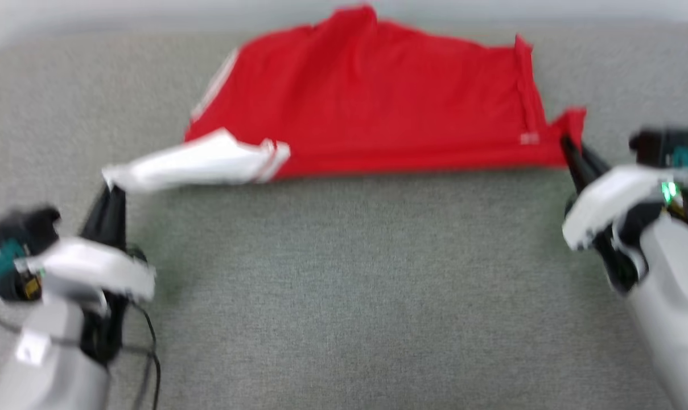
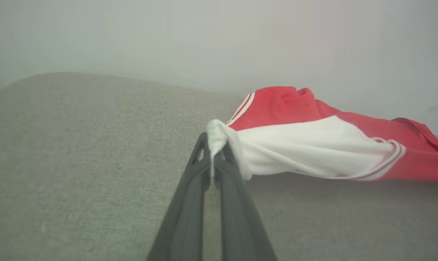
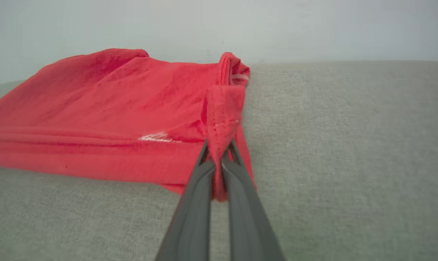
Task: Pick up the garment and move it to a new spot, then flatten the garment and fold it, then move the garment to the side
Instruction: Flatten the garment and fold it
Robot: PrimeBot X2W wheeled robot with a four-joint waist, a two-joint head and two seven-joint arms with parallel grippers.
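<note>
Left gripper (image 2: pixel 213 145): fingers pinched tight on the tip of the white sleeve (image 2: pixel 305 148), with a bit of white cloth poking up between the tips. Right gripper (image 3: pixel 220 148): fingers clamped on a red hem corner (image 3: pixel 224 108), cloth bunched and hanging down between them. The garment (image 1: pixel 366 102) is strung between the two grippers, sleeve at the robot's left, hem at its right. Its near edge is fairly straight and looks lifted. The rest of the red body drapes back, rumpled, onto the surface (image 1: pixel 344 285), with one peak at the far side. White stripes run along the sleeve seam and up the left shoulder.

Surface: grey-beige woven cloth, like upholstery or a covered tabletop, plain, lying wide open in front of the garment in the head view. Behind it is a pale blank wall (image 2: pixel 204 36). The garment's far edge lies close to where surface meets wall.

Hard to read: the head view is blurred all over. There is a small white mark (image 3: pixel 157 137) near the hem, lettering not legible. Cannot tell which face of the shirt is up, and the collar can't be made out among the folds. Both forearms are cut off by the head view's edges. A dark cable (image 1: pixel 150 341) loops off the left arm, and a green light (image 1: pixel 670 191) glows on the right wrist. In the wrist views the finger bases are cut off by the bottom edge.
</note>
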